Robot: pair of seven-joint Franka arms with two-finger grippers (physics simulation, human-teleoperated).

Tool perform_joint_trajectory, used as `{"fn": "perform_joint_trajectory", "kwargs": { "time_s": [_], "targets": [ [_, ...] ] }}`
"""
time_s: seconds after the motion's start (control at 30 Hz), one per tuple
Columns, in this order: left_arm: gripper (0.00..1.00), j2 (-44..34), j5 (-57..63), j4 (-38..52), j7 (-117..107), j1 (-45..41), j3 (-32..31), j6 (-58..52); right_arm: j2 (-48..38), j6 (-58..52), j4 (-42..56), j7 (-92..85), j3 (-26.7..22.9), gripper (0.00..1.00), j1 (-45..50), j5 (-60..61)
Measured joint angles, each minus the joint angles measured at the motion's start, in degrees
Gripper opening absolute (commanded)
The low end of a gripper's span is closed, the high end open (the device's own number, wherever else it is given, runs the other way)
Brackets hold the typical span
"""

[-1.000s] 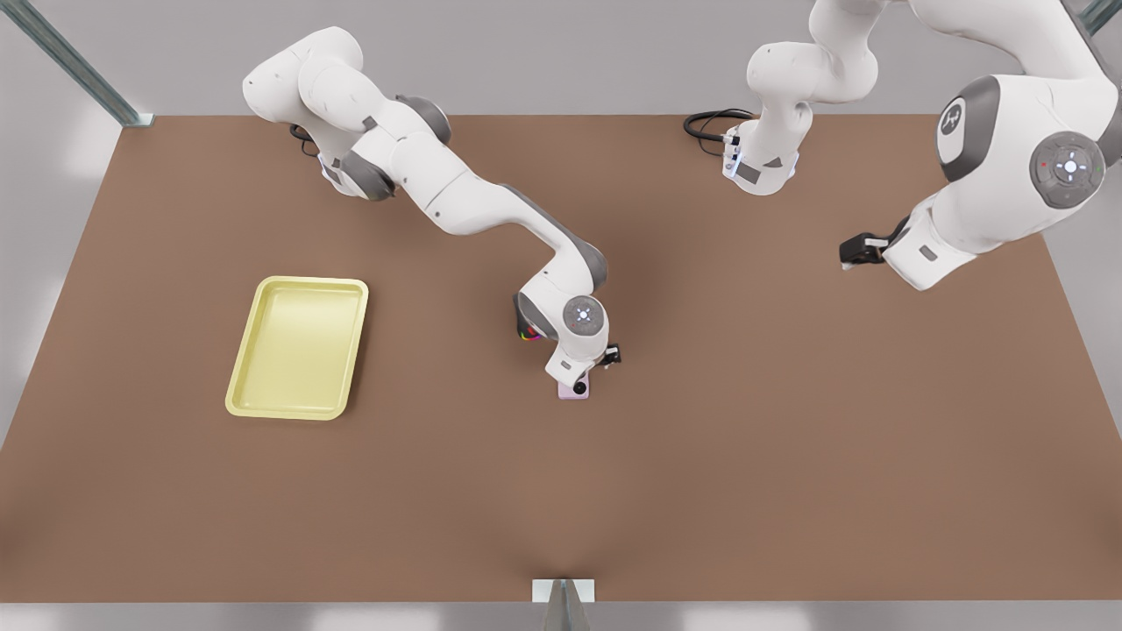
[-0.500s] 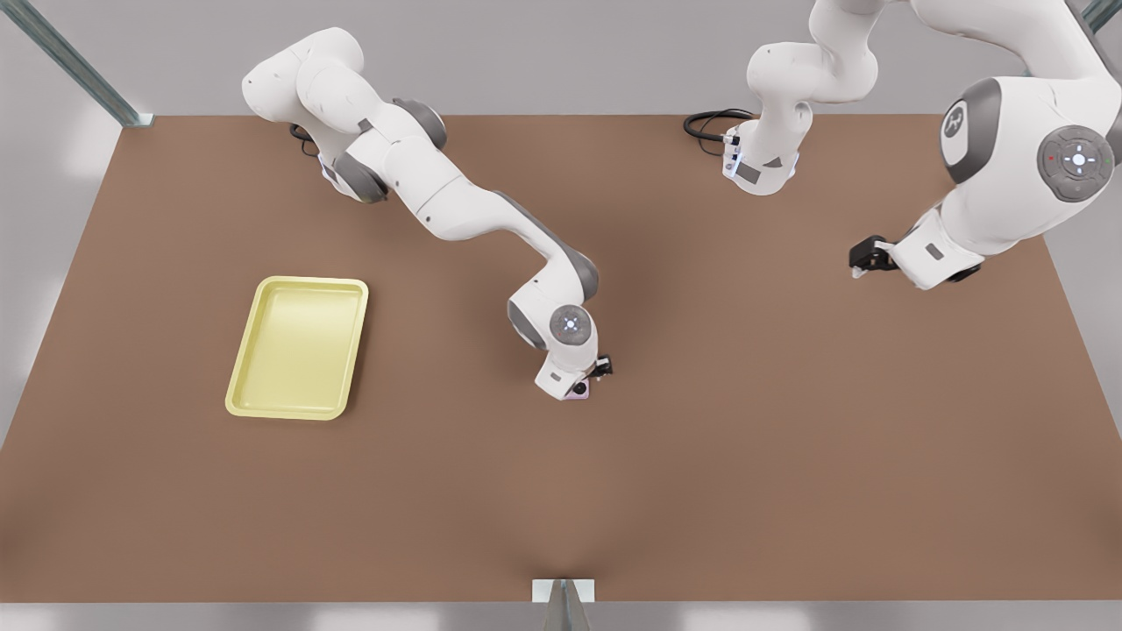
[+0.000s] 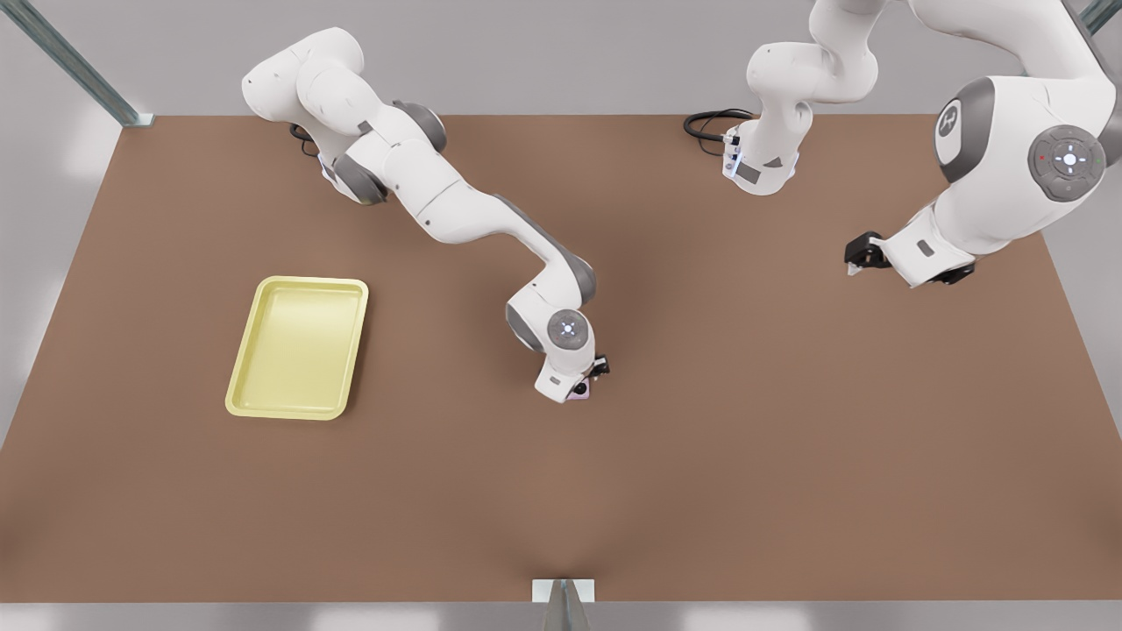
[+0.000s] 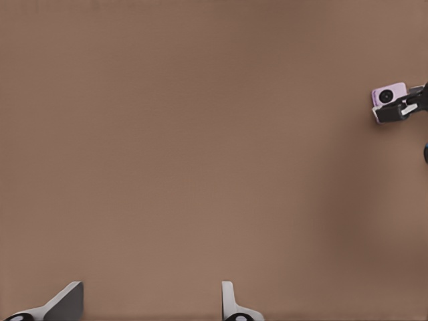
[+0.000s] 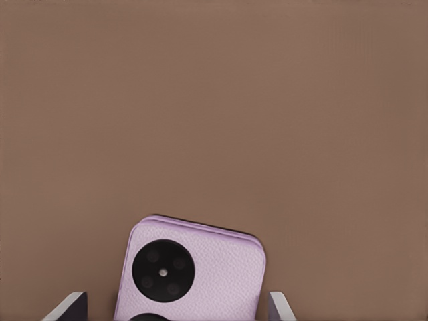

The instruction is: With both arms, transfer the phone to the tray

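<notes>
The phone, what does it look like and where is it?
The phone is a small pale pink slab with rounded corners, a grainy leather-like back and black round camera lenses. It lies flat, lens side up, on the brown table, near the middle, far from the yellow tray. The right gripper is right over it, one finger on each side, open.

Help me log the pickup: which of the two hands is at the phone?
The right hand, mid-table, its open fingers straddling the phone. The left hand waits open toward the front view's right.
</notes>
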Motion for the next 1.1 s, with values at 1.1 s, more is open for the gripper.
{"fn": "perform_joint_trajectory", "kwargs": {
  "time_s": [1.1],
  "targets": [
    [1.0,0.17,0.16,-0.19,2.06,0.37,0.02,-0.05,-17.9,-0.25,-16.73,-4.92,0.04,0.82,-13.89,-0.13]
  ]
}}
